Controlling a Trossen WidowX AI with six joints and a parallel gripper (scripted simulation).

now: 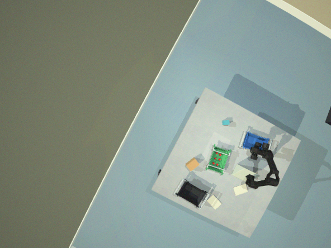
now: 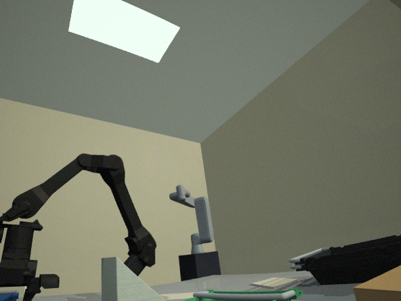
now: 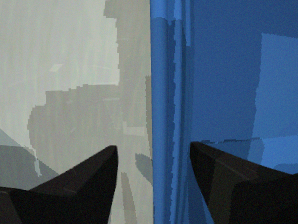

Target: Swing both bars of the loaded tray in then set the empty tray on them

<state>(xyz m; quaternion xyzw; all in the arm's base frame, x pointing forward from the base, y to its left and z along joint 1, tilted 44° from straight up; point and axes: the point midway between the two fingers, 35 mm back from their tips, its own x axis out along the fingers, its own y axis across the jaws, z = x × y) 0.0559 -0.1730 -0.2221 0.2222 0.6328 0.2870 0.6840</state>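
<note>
The green loaded tray point(image 1: 224, 160) point(image 2: 299, 292) stands mid-table with small red blocks inside. Its wire bars lie in across the top, one bar point(image 1: 221, 152) near each end. The empty blue tray point(image 1: 249, 139) point(image 2: 8, 295) point(image 3: 225, 75) stands beside it, its bars out over its ends. My gripper point(image 1: 254, 151) point(image 3: 153, 151) points down at the blue tray's long side and is partly open. In the wrist view the side wall's rim point(image 3: 162, 100) runs between the fingers, close to the right finger and with a gap to the left one. Contact with the right finger cannot be told.
A black tray point(image 1: 193, 194) point(image 2: 359, 264) with its bars out stands near one table corner. An orange block point(image 1: 192, 164) point(image 2: 379, 285), a teal block point(image 1: 226, 122), a pale wedge point(image 1: 241, 172) point(image 2: 110, 278) and two cream pieces point(image 1: 240, 190) point(image 1: 214, 201) also lie about. The wedge stands between arm and green tray.
</note>
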